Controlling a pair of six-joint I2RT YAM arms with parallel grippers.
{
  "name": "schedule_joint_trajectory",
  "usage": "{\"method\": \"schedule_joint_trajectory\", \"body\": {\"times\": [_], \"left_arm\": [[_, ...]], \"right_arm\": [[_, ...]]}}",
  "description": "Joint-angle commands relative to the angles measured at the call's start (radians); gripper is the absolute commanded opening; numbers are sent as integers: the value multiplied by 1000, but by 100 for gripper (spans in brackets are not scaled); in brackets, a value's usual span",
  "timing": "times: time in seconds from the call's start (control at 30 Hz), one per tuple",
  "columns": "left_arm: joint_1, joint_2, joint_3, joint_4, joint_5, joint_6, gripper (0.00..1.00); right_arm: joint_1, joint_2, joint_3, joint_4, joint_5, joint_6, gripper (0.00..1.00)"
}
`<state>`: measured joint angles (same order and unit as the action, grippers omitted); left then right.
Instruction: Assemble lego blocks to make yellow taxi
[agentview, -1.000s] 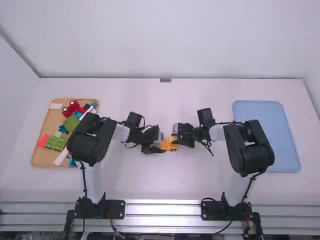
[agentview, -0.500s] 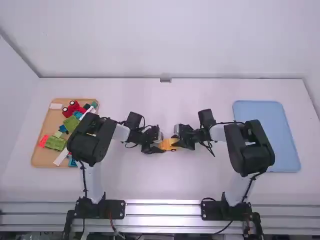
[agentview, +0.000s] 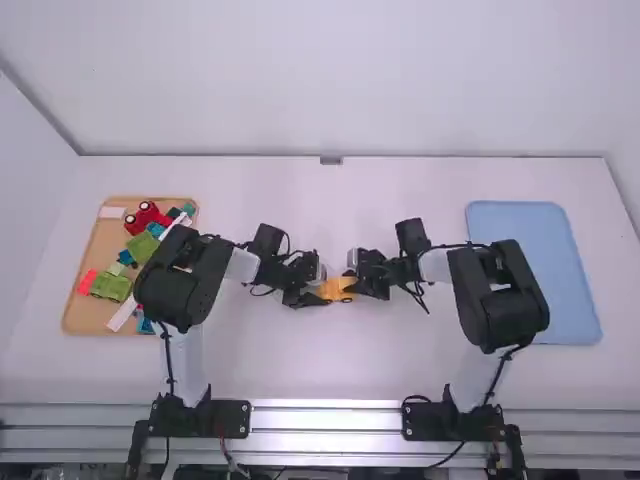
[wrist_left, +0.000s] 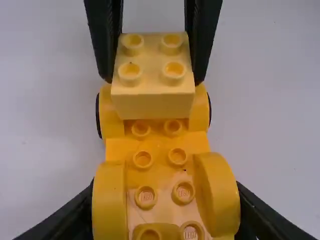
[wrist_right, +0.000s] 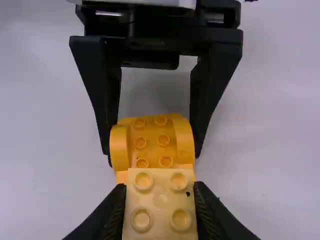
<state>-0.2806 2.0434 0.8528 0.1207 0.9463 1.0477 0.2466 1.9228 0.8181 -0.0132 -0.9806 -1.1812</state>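
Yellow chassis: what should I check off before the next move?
1. Left end effector gripping the yellow chassis by its sides: ok.
2. Right end effector gripping the pale yellow block: ok.
3. Block between the fenders at the chassis's far end from the left end effector: ok.
4. Block pressed fully onto the studs beneath: cannot tell.
5. Exposed chassis studs bare: ok.

Left claw (agentview: 319, 289), right claw (agentview: 354, 277), face to face
We bend our left arm (agentview: 180, 280) and right arm (agentview: 500, 300) inward, fingers (wrist_left: 70, 215) gripping.
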Motion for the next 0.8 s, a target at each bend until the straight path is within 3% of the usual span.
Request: {"method": "schedule_joint_trajectory", "body": {"times": [0.0,0.5,0.77], "left_arm": [[-1,49,-42,-39,-151,-37,51],[-1,49,-42,-38,-152,-36,51],[-1,49,-41,-35,-151,-37,51]], "right_arm": [[28,3,-9,25,11,8,26],[2,14,0,20,11,48,26],[32,14,0,-29,41,0,25]]}}
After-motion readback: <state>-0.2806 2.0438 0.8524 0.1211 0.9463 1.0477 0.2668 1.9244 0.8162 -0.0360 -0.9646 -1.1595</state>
